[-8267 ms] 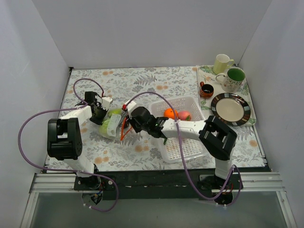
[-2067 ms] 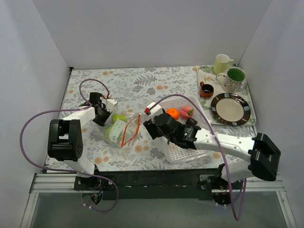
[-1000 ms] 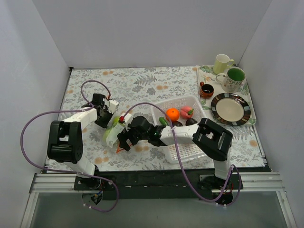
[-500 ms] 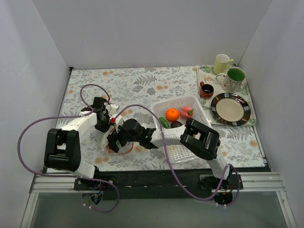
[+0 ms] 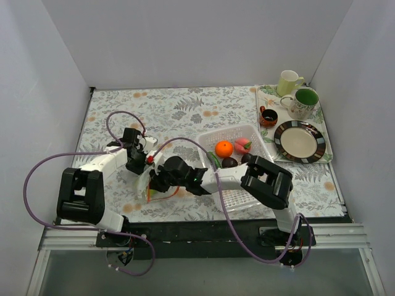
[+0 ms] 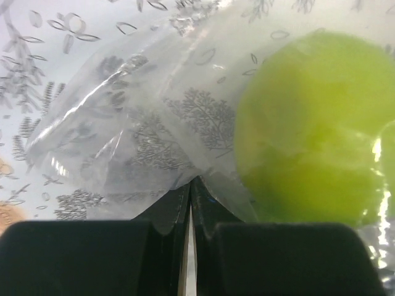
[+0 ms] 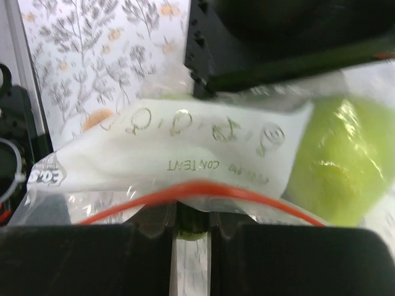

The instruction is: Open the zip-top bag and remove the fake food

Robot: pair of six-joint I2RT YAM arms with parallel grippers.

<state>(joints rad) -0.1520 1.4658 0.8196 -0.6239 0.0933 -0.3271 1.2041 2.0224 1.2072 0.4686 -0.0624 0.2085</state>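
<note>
Left pincer (image 6: pixel 190 188): the two fingers are pressed together on a fold of the clear plastic of the bag (image 6: pixel 142 129), with only a thin line between them.
Right pincer (image 7: pixel 190 229): the fingers are almost together, clamped on the edge of the bag mouth, just under the zip strip (image 7: pixel 203 190).
Bag: it lies on the flowered cloth (image 5: pixel 185 111) at 9 o'clock from the basket (image 5: pixel 244 194), between the two pincers. The left one holds it from 12 o'clock and the right one from 4 o'clock.
Bag, from the right wrist: the white label field with handwriting faces the camera. The red strip runs in a curve below it.
Green fruit (image 6: pixel 308 129): round and light green, inside the bag and pressed against the plastic. From the right wrist it is at 3 o'clock from the label. I cannot tell if there is a second one.
Orange fruit (image 5: pixel 224 148): in the basket, at the far end.
Peach-red fruit (image 5: pixel 242 145): in the basket, just beside the orange one, at its 3 o'clock.
Dark green piece (image 5: pixel 213 160): long, in the basket, along the wall nearest to the bag.
Purple piece (image 5: pixel 229 162): in the basket, at 6 o'clock from the orange fruit.
Tray (image 5: pixel 266 98): at 2 o'clock from the basket. It carries a plate (image 5: pixel 300 141) and three cups.
</note>
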